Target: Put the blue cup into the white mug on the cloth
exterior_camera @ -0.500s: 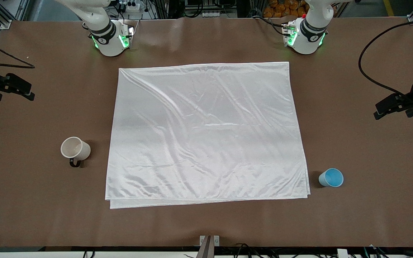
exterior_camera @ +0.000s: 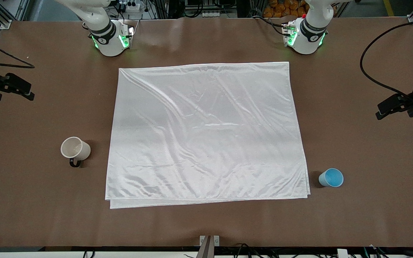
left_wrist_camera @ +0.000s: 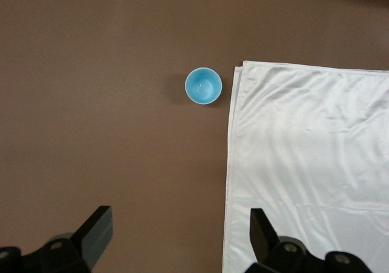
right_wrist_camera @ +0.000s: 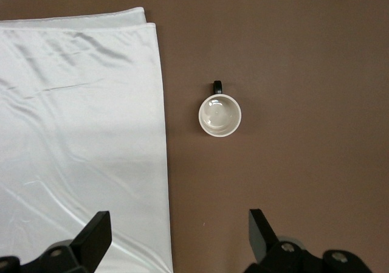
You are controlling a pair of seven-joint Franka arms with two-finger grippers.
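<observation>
my left gripper (left_wrist_camera: 176,236) and right gripper (right_wrist_camera: 176,236) hover spread, flanking the cloth (exterior_camera: 206,132); blue cup (left_wrist_camera: 203,86) and white mug (right_wrist_camera: 220,115) sit apart beneath them.

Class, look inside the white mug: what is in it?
Nothing: the white mug shows its bare pale bottom. The blue cup stands apart on the table, beside the cloth.

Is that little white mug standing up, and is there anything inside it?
Upright and empty. The white mug sits on the bare table beside the cloth, mouth up, its pale bottom visible.
</observation>
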